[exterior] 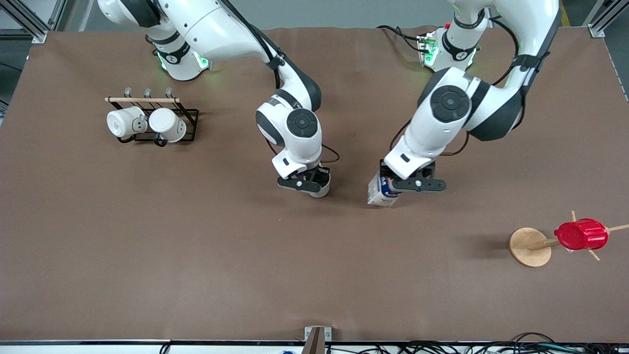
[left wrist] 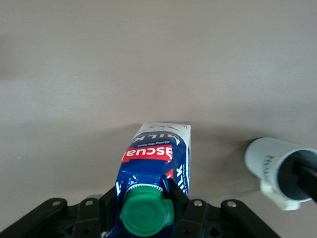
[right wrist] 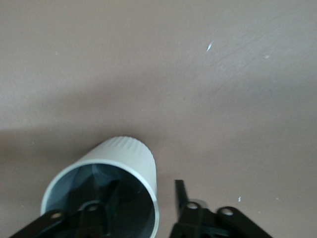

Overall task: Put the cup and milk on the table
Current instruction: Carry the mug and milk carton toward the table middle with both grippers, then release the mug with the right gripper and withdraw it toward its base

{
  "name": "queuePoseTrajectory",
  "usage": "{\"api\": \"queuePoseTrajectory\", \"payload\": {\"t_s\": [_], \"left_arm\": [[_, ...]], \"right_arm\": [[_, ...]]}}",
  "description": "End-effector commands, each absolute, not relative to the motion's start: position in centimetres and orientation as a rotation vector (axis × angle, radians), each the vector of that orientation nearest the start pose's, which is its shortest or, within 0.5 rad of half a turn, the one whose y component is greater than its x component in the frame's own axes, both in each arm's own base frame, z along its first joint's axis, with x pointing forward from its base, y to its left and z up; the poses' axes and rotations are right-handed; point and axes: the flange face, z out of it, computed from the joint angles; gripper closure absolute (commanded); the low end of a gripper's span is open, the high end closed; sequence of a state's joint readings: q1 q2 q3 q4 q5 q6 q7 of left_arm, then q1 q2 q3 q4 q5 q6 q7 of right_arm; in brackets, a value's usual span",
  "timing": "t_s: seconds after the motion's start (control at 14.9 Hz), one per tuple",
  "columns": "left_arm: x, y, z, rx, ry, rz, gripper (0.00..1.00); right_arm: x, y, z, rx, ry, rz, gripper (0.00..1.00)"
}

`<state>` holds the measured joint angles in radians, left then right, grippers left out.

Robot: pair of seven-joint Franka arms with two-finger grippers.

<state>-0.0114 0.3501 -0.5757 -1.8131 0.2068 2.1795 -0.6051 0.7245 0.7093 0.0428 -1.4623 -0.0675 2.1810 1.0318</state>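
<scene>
The milk (exterior: 382, 192), a blue-and-white carton with a green cap, is held upright in the air above the brown table (exterior: 196, 255) near its middle. My left gripper (exterior: 393, 185) is shut on its top; in the left wrist view (left wrist: 146, 198) the fingers press both sides of the milk (left wrist: 158, 151) under the cap. The off-white cup (exterior: 322, 190) stands beside the carton, toward the right arm's end. My right gripper (exterior: 314, 186) is open over it. In the right wrist view (right wrist: 146, 198) one finger is inside the cup (right wrist: 130, 153) and one outside, clear of its wall.
A black rack (exterior: 189, 120) with two white mugs (exterior: 147, 124) stands toward the right arm's end, nearer the bases. A wooden stand (exterior: 530, 247) carrying a red ribbed cup (exterior: 581, 234) stands toward the left arm's end, nearer the front camera.
</scene>
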Motion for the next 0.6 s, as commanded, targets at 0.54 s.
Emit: {"api": "queuePoseTrajectory", "payload": {"t_s": [0.54], "left_arm": [[54.4, -40.6, 36.2, -3.150, 0.113, 0.058, 1.00]], "right_arm": [[60.2, 21.6, 54.7, -3.081, 0.710, -0.134, 0.00]]}}
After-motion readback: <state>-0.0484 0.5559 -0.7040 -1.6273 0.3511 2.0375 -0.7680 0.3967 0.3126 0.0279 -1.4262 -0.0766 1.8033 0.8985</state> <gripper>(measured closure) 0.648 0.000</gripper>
